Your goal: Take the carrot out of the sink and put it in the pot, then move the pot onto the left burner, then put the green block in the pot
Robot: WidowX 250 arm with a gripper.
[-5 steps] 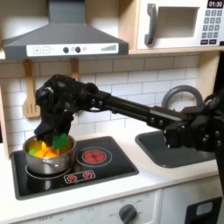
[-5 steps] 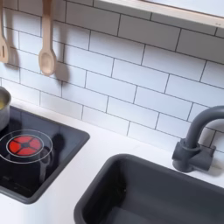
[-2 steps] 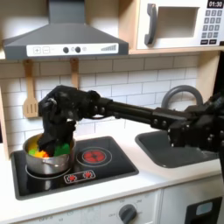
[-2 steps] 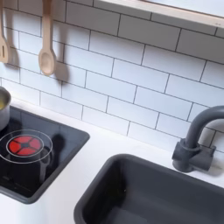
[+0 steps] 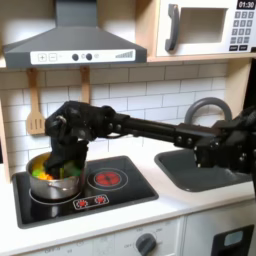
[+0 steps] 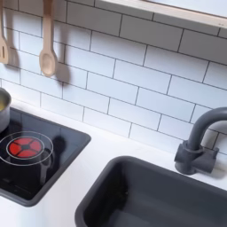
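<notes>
In the first exterior view the steel pot (image 5: 50, 188) stands at the left of the black stovetop (image 5: 120, 198), covering the left burner. The orange carrot (image 5: 42, 175) lies inside it. My gripper (image 5: 64, 167) reaches down into the pot's right half, open by the green block (image 5: 68, 173), which sits low against the pot's inside. The dark grey sink (image 5: 205, 172) is at the first exterior view's right. In the second exterior view the pot's rim (image 6: 3, 110) peeks in at the left edge and the sink (image 6: 151, 197) fills the lower right.
The arm (image 5: 150, 125) spans the counter from the right. A bare red burner (image 5: 107, 179) (image 6: 25, 146) lies right of the pot. The faucet (image 6: 199, 142) stands behind the sink. Wooden spoons (image 6: 48, 44) hang on the tiled wall, a range hood (image 5: 75, 45) above.
My gripper has come down with the green block from just above the pot into the pot. The pot and carrot have stayed put.
</notes>
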